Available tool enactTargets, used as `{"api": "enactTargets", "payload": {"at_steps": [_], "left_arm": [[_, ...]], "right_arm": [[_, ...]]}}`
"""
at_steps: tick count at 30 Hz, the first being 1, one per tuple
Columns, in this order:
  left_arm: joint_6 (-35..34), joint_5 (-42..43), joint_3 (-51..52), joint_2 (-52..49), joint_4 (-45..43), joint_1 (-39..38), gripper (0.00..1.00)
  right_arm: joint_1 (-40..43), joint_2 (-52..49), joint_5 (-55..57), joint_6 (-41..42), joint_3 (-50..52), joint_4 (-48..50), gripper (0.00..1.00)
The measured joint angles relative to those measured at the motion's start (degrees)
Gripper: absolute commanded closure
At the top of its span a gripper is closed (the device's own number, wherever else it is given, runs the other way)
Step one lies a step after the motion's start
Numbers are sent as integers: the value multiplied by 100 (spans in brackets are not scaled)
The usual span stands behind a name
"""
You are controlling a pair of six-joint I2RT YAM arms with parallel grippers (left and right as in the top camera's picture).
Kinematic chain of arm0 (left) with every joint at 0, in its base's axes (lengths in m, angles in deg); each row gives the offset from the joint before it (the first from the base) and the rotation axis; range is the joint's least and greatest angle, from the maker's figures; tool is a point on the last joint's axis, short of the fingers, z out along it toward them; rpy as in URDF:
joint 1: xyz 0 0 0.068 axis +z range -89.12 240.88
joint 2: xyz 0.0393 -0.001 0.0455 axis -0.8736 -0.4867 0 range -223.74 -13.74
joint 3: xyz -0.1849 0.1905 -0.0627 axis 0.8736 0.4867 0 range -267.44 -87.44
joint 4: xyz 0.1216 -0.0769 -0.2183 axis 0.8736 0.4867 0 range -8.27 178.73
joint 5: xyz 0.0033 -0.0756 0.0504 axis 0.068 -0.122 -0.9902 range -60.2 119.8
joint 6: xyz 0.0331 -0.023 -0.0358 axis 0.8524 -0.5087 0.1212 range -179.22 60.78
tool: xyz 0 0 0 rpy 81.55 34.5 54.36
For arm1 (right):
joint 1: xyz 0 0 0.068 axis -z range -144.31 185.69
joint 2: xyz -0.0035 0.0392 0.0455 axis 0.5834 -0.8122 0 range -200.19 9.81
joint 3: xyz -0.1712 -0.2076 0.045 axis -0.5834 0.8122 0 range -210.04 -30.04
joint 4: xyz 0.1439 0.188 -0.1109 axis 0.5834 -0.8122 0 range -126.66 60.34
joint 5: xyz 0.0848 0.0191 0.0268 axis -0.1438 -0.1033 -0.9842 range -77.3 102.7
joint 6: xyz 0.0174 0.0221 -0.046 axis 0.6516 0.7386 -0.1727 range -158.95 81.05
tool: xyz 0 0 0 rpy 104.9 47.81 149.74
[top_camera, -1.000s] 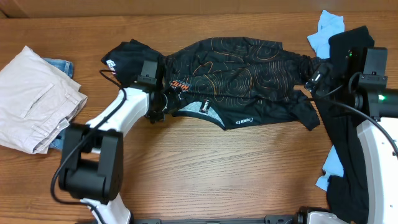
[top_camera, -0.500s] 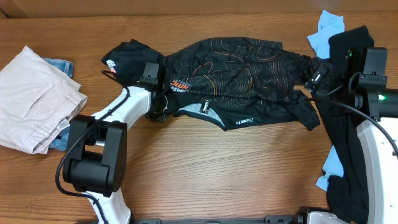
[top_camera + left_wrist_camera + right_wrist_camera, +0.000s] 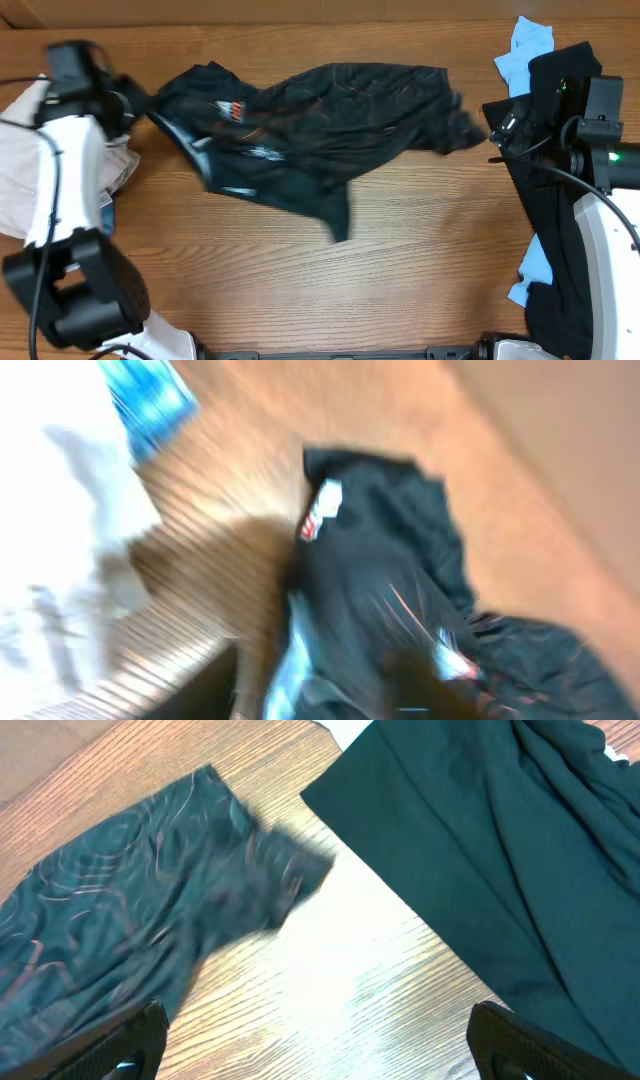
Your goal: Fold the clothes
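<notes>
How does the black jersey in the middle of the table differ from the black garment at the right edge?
The jersey carries logos and thin wavy lines; the black garment shows no print. The jersey stretches sideways across the middle; the black garment runs along the right edge. The jersey lies directly on the table; the black garment lies over a light blue cloth. Both are black and not yet folded.

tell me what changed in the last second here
The left arm swung out to the far left, and the black shirt slid left with it, its right end now clear of the right arm. The left jaws had closed on it and are now opening to let it go. The right arm, jaws open, the beige garment and the dark pile stayed put.
</notes>
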Motion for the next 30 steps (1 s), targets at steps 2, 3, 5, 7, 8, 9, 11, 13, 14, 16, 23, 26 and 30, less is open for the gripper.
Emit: {"api": "enactTargets", "payload": {"at_steps": [2,3,5,7,8,9,11,13,14,16,23,26,30], "left_arm": [[31,177,-118,90,273,129,0],[52,264,-149,98,590,120,0],[79,374,-136,98,1038,50,0],[109,483,-114,61,2103,-214,0],[114,503,-81,55,2247,-308,0],[116,522,-57,37,2411,-428,1],[129,562,153,31,2549,-706,3],[129,588,507,28,2500,-1016,5],[129,601,664,24,2485,-1128,5],[101,623,1204,2,2243,-1467,10],[-511,651,2785,-94,780,-2245,27],[-660,660,2881,-22,94,-2424,30],[-782,549,3029,74,-293,-2575,30]], "right_arm": [[-2,0,0,0,0,0,0],[-2,0,0,0,0,-4,0],[0,0,0,2,0,-24,0],[-2,0,0,2,0,-33,0],[-2,0,0,2,0,-35,0],[-2,0,2,0,0,-33,0],[-2,0,0,0,0,-39,0],[0,0,0,2,0,-42,0],[-2,0,2,-2,0,-44,0],[-2,0,0,2,0,-52,0],[0,0,0,0,-2,-74,0],[-2,0,0,0,-2,-76,0],[0,0,0,2,-2,-79,0]]}}
